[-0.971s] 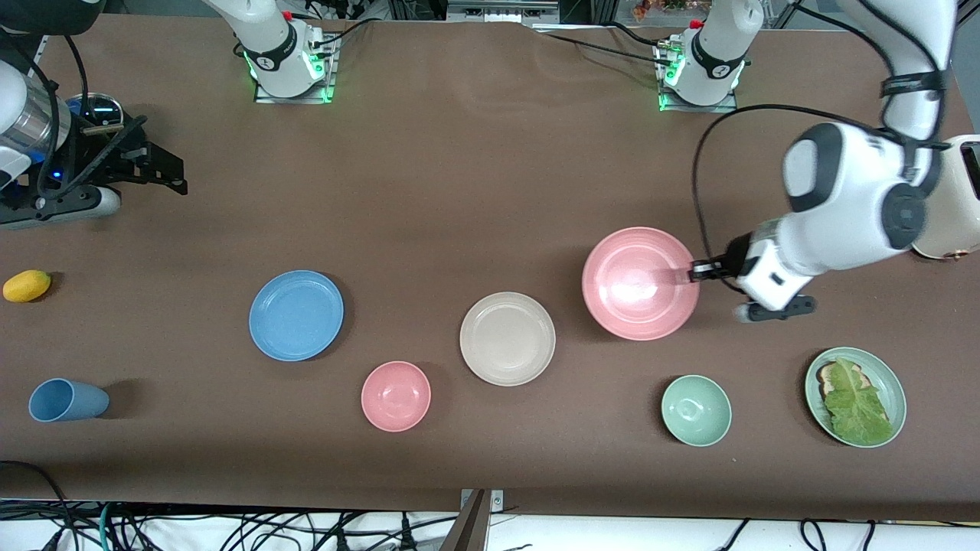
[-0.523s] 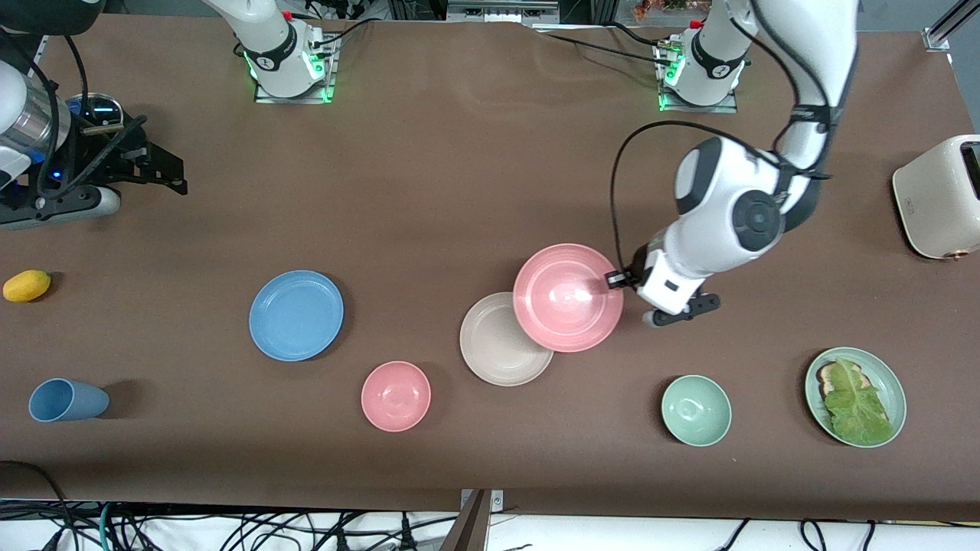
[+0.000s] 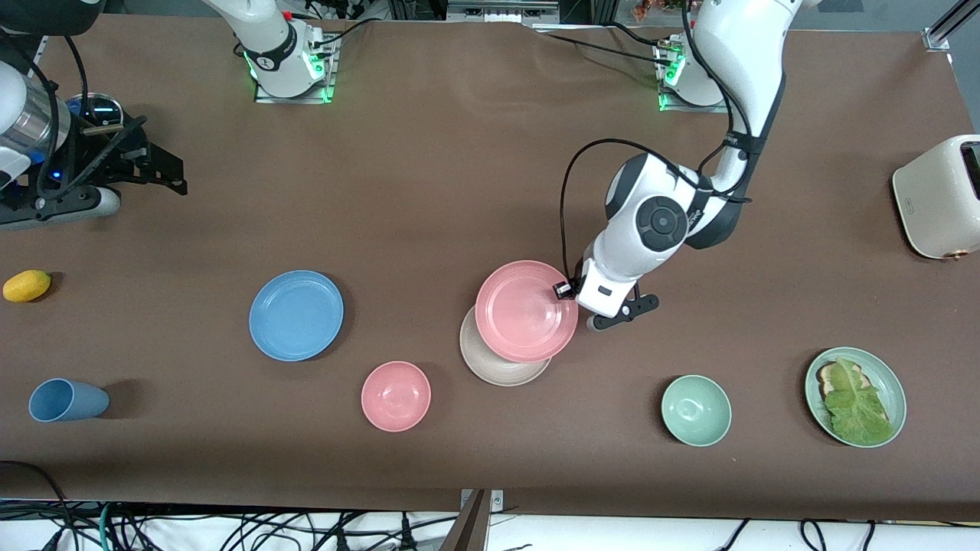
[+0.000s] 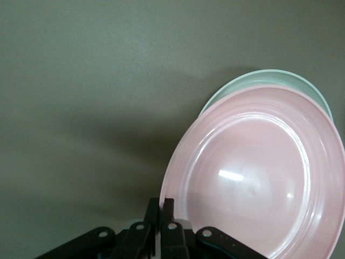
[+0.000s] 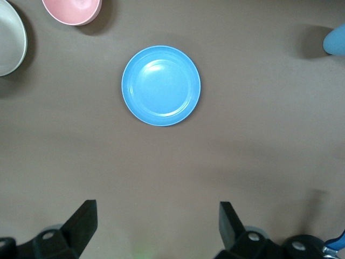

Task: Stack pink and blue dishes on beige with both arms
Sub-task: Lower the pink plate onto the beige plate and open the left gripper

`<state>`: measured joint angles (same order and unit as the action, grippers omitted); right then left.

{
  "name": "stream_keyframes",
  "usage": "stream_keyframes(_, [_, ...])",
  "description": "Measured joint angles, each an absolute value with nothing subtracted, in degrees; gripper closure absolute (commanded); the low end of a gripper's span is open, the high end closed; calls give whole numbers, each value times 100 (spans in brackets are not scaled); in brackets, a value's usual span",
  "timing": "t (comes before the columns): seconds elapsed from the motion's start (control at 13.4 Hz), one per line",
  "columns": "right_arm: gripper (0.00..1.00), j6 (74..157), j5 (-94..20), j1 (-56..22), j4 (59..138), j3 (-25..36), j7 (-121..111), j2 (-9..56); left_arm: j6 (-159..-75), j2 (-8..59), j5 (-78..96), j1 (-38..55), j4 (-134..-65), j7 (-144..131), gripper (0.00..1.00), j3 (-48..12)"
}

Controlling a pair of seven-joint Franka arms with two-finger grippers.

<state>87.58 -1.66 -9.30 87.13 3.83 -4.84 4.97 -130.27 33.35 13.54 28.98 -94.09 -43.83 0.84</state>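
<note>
The pink plate (image 3: 525, 311) hangs in the air over the beige plate (image 3: 498, 366), covering most of it, so that only the beige plate's rim nearest the front camera and toward the right arm's end shows. The left claw (image 3: 565, 291) is clamped on the pink plate's rim, at the edge toward the left arm's end of the surface (image 3: 429, 176). In the left wrist view the black fingers (image 4: 161, 216) pinch the rim of the pink plate (image 4: 259, 178), and a pale edge of the beige plate (image 4: 264, 78) peeks out past it.

The blue plate (image 3: 296, 314) lies flat on the surface, well apart from the beige plate, toward the right arm's end. The right wrist view looks straight down on the blue plate (image 5: 161, 85), with the right claw (image 5: 156, 226) over bare surface and its fingers spread wide apart, holding nothing. In the front view the right claw (image 3: 157, 164) waits near the right arm's end, farther from the front camera than the blue plate.

A small pink bowl (image 3: 396, 396) sits near the beige plate, nearer to the front camera and toward the right arm's end. A green bowl (image 3: 696, 410) sits toward the left arm's end from the beige plate, also nearer to the camera.
</note>
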Motion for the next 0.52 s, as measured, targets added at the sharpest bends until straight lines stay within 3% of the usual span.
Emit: stream_keyframes(0.52, [0,8758,-166,-929,8713,384,-484,497,-13538,3812,1337,3114,-9234,-4812,100,88])
